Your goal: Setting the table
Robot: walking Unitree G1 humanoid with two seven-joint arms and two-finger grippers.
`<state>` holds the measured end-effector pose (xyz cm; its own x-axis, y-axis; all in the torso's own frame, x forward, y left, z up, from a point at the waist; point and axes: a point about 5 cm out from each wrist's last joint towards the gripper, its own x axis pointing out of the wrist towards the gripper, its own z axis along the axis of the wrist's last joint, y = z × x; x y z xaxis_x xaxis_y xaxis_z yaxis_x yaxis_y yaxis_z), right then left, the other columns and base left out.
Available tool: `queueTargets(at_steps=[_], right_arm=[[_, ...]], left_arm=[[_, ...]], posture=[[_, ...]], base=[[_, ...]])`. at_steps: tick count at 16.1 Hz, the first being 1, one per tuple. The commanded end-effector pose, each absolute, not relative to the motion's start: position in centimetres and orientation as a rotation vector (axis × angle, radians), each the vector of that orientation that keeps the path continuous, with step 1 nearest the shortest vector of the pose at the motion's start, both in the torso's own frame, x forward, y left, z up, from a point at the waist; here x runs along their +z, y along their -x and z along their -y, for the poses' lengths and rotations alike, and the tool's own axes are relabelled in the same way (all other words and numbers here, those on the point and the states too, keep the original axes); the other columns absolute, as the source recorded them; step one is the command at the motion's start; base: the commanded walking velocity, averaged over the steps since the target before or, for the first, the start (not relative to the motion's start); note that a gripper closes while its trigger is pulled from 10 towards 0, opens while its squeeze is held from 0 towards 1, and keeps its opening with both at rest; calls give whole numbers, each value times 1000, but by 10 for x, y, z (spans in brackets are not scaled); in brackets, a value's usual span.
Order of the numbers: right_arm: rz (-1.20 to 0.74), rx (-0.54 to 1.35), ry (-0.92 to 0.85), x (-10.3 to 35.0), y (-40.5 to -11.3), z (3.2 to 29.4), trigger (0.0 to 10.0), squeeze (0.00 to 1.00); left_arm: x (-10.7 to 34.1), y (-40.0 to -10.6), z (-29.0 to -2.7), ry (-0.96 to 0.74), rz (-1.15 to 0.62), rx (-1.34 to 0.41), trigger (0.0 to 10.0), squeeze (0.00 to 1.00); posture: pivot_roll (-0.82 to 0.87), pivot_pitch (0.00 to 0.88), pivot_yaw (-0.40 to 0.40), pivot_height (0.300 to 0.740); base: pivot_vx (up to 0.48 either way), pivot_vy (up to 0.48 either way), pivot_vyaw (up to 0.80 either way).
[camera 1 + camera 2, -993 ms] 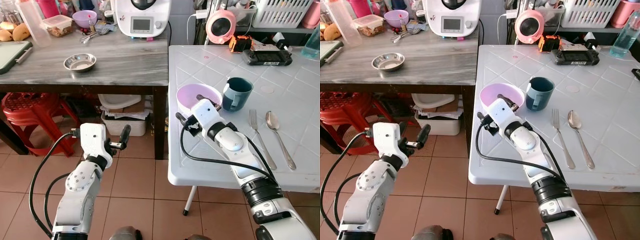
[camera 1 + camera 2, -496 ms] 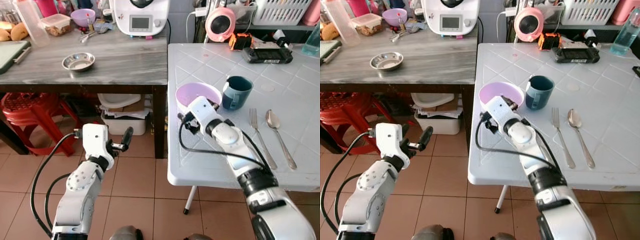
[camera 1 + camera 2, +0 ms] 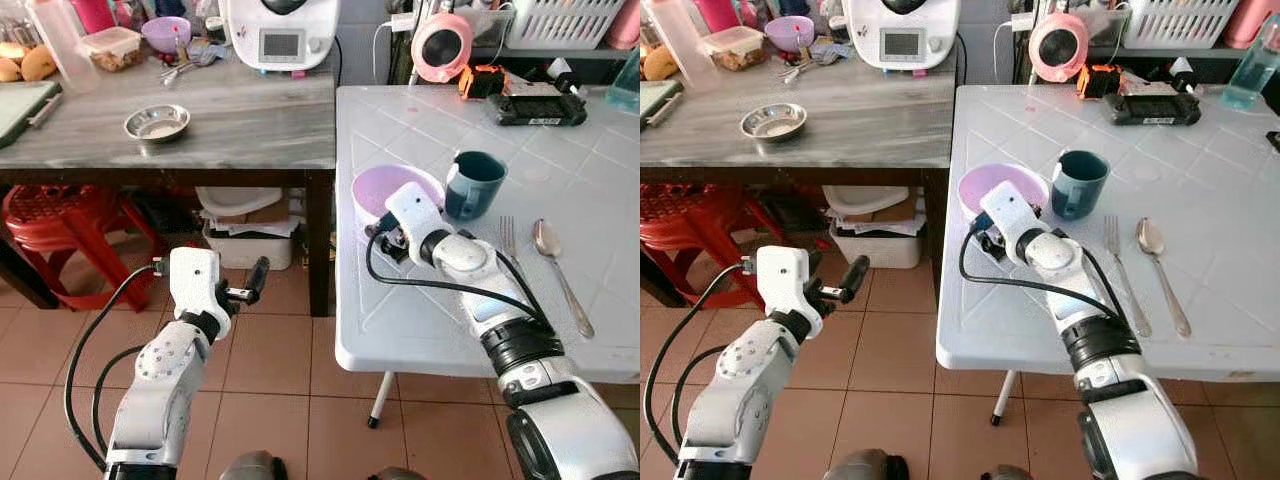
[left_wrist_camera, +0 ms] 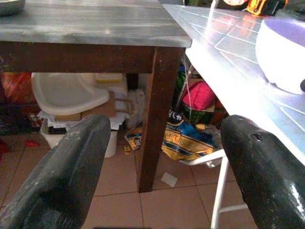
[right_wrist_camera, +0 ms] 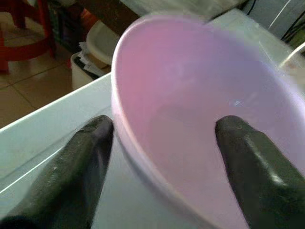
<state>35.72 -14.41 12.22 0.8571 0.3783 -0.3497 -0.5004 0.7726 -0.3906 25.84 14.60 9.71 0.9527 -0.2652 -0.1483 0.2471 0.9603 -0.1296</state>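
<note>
Fingers of the right gripper (image 5: 157,157) spread astride the near rim of the lilac bowl (image 3: 385,190), teal mug (image 3: 473,185) just beyond. Left gripper (image 4: 164,167) hangs open over floor tiles.

A bowl (image 3: 385,190) sits on the white table (image 3: 420,320) near its left edge, with a mug (image 3: 472,184) just to its right. Further right and nearer lie a fork (image 3: 510,240) and a spoon (image 3: 556,262), side by side. Left of this table stands a wooden table (image 3: 230,120) bearing a metal dish (image 3: 157,123).
</note>
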Motion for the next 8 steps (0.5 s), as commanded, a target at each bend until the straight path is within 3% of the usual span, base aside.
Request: queueTargets(at_steps=[1,8], right_arm=[[-272,482,462,125,-359,146,0,0],[-328,501,430,119,-354,149,0,0]], left_arm=[[99,-260,-146,105,-170,-269,10000,0],[99,-262,-147,90,-177,-268,10000,0]], posture=[[-7,10,54,740],[-9,6,55,740]], base=[[0,0,0],[0,0,0]])
